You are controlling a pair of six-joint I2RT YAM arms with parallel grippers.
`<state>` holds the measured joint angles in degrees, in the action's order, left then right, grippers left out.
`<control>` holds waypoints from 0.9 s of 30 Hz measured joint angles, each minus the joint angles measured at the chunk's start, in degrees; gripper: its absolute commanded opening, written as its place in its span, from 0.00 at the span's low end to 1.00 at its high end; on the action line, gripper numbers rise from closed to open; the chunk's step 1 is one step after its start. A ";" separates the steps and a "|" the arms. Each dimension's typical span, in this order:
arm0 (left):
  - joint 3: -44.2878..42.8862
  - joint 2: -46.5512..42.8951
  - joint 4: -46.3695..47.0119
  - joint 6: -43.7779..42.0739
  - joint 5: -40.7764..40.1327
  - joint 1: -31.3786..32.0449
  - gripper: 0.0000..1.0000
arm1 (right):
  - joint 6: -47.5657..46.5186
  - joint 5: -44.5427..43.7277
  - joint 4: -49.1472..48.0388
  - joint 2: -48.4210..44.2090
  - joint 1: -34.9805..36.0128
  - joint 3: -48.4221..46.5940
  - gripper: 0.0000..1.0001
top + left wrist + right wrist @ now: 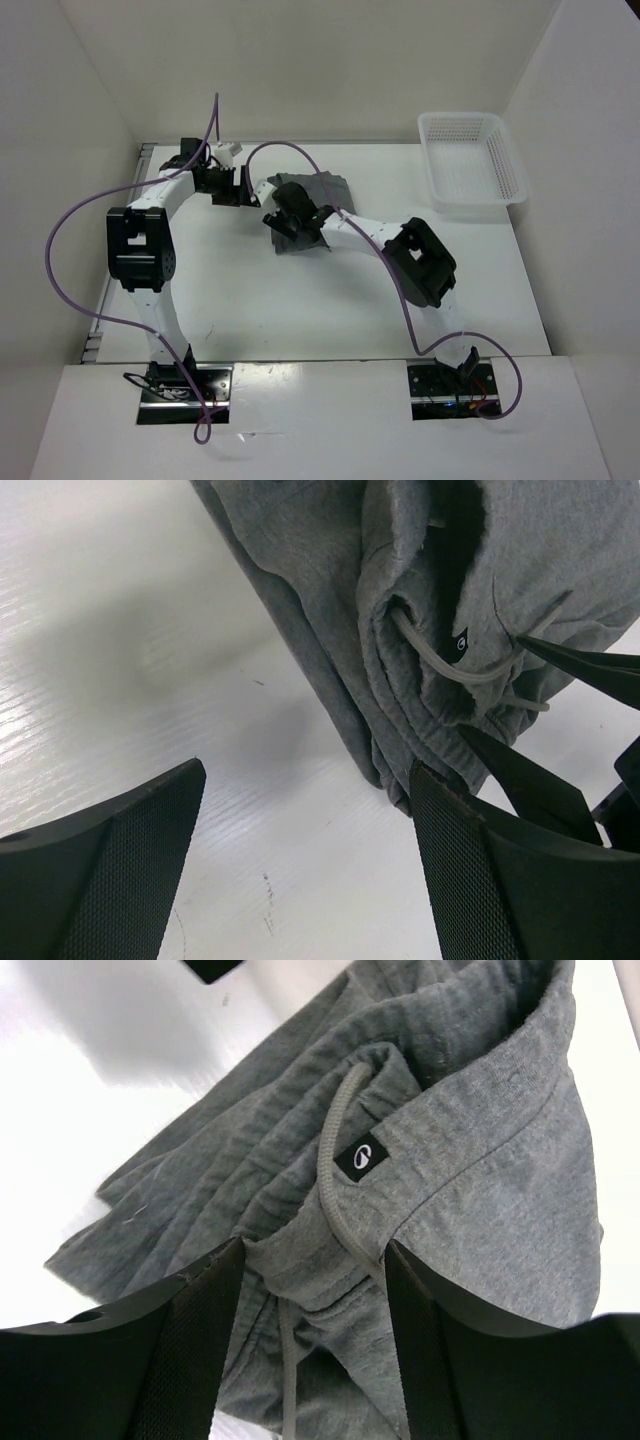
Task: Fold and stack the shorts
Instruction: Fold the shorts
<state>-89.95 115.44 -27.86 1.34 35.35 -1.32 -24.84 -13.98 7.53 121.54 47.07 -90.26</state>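
Small black logo tag [362, 1156] on grey shorts [500, 1200]

White mesh basket [478, 204] far right corner, white table [300, 310]

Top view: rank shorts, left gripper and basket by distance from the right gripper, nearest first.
1. shorts: under the right gripper, cloth between its fingers.
2. left gripper: just left, at the cloth's edge.
3. basket: far right corner.
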 measured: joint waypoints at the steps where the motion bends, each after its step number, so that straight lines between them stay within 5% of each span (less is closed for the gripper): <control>1: 0.00 0.00 0.00 0.00 0.02 0.00 0.89 | 0.13 -0.48 -0.31 0.17 0.00 0.02 0.62; 21: 0.00 0.09 0.02 0.00 0.74 0.00 0.90 | 0.74 1.36 0.28 1.70 0.04 1.33 0.62; 27: 0.00 0.09 0.02 0.00 0.76 0.00 0.90 | 1.03 -0.90 -0.61 1.73 0.04 1.33 0.30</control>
<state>-89.95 115.52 -27.83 1.34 36.12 -1.32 -23.81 -14.87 6.92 123.26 47.11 -88.92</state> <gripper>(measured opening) 0.904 0.384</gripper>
